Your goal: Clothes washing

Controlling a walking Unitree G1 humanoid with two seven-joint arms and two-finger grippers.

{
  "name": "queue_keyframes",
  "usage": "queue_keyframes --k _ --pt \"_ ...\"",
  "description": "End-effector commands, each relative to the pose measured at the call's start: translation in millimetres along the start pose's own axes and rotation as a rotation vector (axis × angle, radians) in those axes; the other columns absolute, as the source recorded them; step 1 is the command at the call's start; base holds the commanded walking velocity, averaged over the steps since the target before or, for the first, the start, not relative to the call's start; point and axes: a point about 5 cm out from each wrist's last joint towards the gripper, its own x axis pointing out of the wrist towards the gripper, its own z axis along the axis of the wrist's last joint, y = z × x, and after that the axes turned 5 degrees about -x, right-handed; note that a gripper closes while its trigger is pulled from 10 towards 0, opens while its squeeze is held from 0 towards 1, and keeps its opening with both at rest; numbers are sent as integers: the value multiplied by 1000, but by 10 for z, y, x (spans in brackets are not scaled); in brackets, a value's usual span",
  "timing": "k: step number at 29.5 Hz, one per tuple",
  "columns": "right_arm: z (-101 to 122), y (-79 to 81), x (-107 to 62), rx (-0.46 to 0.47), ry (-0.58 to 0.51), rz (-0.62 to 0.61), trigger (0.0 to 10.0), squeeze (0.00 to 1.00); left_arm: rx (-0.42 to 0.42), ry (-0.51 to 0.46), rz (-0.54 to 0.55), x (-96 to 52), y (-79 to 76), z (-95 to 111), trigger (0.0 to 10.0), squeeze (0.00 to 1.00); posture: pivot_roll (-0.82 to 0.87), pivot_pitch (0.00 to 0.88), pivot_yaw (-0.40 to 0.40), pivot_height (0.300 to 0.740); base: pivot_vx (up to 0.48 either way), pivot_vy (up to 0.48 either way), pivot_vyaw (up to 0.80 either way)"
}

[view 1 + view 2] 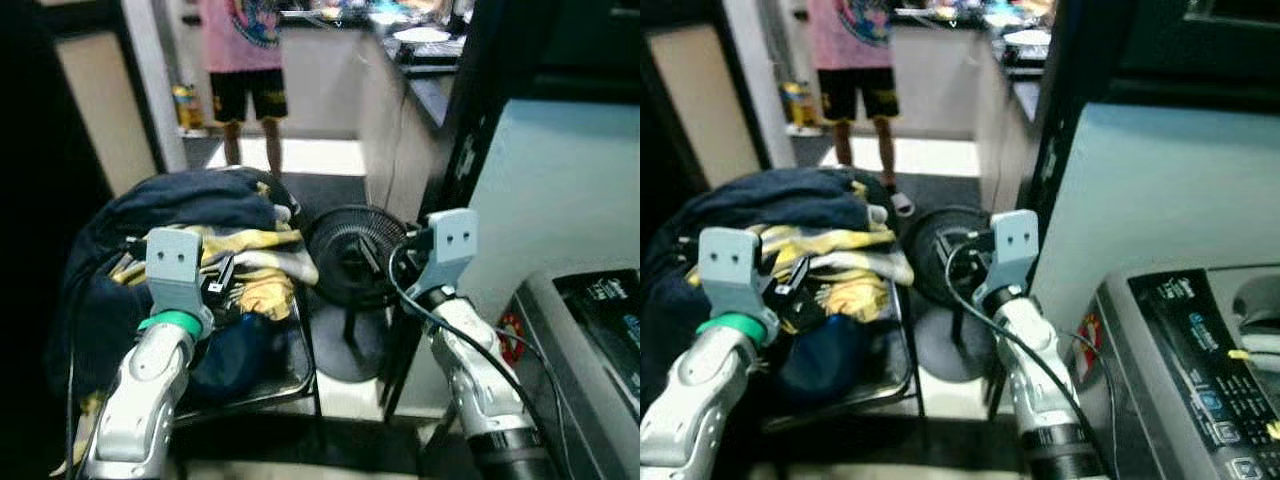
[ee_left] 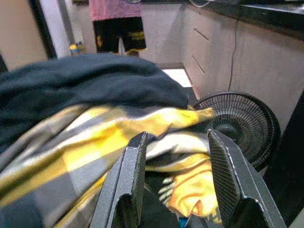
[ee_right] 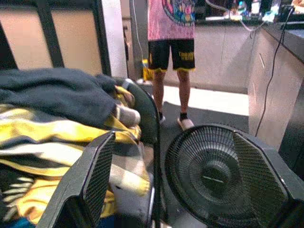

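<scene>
While both arms reach forward in the eye views, the clothes pile (image 1: pixel 215 225) sits heaped on a chair (image 1: pixel 300 365), with a fan (image 1: pixel 350 255) and washing machine (image 1: pixel 1200 370) to its right. Left wrist view: left gripper (image 2: pixel 175 164) fingers spread over yellow-striped cloth, holding nothing. Right wrist view: right gripper (image 3: pixel 183 178) wide open, empty, facing the fan.

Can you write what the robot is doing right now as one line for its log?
step: reaching for clothes | left gripper: open, over yellow striped garment | right gripper: open, facing fan | washing machine: at right
</scene>
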Motion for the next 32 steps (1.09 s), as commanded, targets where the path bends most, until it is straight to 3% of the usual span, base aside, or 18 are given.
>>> queue_keyframes --k 1,19,32 --pt "-7 39 15 24 2 6 10000 0 10 26 29 -32 81 -43 10000 0 10 51 1 740 0 0 556" --pt "-10 46 14 51 10 8 10000 0 -14 23 39 -51 65 -30 10000 0 6 70 -4 740 0 453 31" --pt "20 52 16 44 16 15 10000 0 -26 9 74 -45 82 -28 10000 0 -1 76 -1 740 0 0 0"
